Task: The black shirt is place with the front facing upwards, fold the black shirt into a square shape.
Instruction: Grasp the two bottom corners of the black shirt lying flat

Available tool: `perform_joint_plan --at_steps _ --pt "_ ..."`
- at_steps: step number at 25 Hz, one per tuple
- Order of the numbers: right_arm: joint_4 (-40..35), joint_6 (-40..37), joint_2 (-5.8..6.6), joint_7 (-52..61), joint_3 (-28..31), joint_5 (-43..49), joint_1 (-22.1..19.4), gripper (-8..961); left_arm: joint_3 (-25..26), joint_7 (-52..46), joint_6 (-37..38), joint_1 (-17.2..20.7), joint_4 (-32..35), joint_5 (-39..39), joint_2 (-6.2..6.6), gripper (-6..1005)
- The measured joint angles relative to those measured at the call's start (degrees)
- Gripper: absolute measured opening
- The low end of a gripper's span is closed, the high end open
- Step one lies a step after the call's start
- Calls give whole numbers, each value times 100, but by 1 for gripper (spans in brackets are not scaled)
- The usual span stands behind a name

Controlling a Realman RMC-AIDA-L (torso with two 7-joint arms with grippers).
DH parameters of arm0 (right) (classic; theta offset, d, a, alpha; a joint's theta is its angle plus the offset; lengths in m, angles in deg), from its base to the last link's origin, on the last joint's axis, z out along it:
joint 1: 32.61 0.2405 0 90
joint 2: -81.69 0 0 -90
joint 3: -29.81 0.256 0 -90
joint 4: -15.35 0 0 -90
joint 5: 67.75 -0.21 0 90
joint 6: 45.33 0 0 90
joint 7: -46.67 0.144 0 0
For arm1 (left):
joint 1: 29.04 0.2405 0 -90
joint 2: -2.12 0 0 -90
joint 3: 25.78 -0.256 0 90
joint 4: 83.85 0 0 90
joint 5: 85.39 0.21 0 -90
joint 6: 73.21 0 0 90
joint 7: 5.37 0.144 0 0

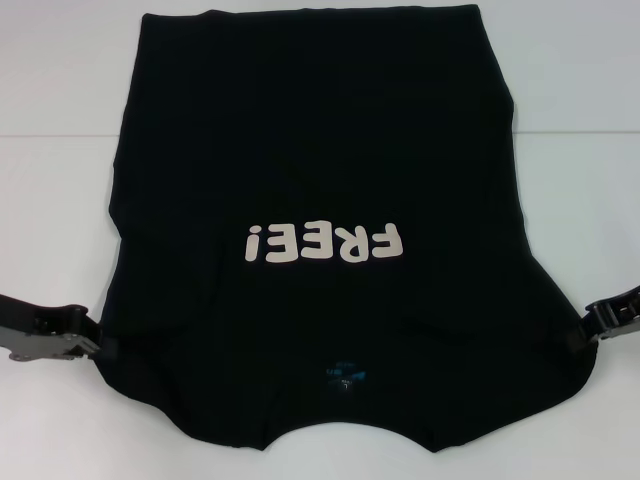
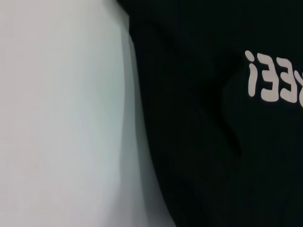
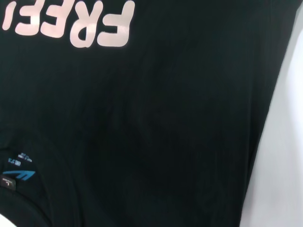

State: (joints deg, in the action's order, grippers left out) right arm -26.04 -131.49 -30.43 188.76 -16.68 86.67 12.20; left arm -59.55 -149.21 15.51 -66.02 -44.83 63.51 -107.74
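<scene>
The black shirt [image 1: 310, 180] lies print-up on the bench [image 1: 60, 200], collar near. Left end effector [image 1: 98, 347] and right end effector [image 1: 580, 335] flank its shoulders for folding; finger state unclear.

White table [image 1: 60, 200] under a shirt
The black shirt [image 1: 320, 150] lies spread flat directly on it, print side up, collar toward the robot

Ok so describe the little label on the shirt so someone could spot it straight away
A black shirt covers most of the white table, collar end nearest the robot. Below the upside-down white FREE! lettering, just above the neck opening, sits the small label. It is the only blue mark on the black cloth.
</scene>
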Motion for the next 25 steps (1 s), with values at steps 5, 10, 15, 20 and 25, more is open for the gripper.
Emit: perform_joint_plan --at_steps 5,10,15,20,25 --pt "-14 -63 27 -59 0 -9 61 17 48 5 86 7 0 -27 49 53" --pt "-30 -397 94 -226 -7 -3 130 17 64 90 290 -13 -73 -34 85 53" --pt "-184 -890 139 -457 -88 165 161 16 68 199 799 -36 -90 -37 187 52" --pt "-243 -1566 138 -966 -105 301 170 16 39 501 1339 -37 -260 25 339 52" --pt "-243 -2131 138 -1432 -268 328 146 16 -83 748 1886 -44 -468 413 376 52"
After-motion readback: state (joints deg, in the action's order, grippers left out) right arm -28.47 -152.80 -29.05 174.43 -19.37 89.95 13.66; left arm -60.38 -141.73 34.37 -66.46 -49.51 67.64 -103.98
